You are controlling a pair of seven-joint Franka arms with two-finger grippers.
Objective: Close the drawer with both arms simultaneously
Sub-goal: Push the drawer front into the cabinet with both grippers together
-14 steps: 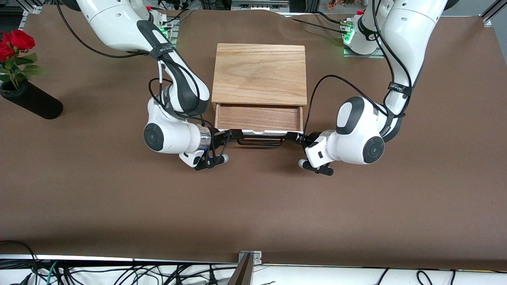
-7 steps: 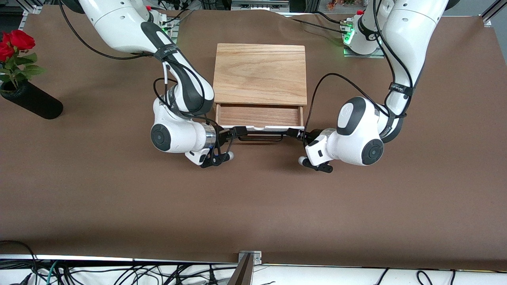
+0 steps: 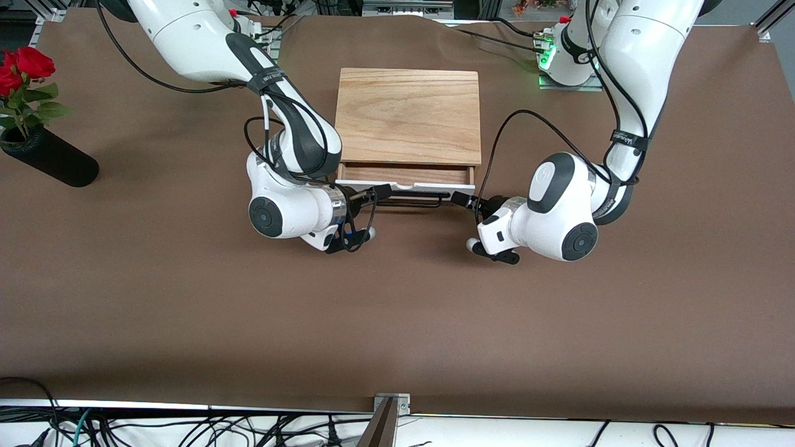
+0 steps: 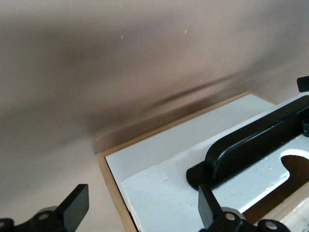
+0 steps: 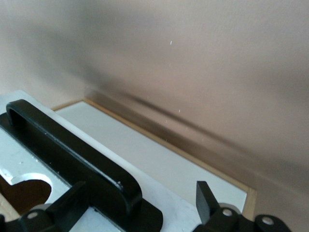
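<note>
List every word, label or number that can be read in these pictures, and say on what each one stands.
No text can be read with certainty.
Strap on the left arm: white print, too small to read.
Strap on the right arm: white print, too small to read.
Box and drawer: no text.

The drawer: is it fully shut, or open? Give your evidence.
Open, only slightly. The drawer shows a narrow strip of wooden floor between the box top and its white front.

The drawer (image 3: pixel 407 176) juts from the box (image 3: pixel 408 115) toward the front camera, the right gripper (image 3: pixel 380 190) and left gripper (image 3: pixel 461 199) at its front.
</note>
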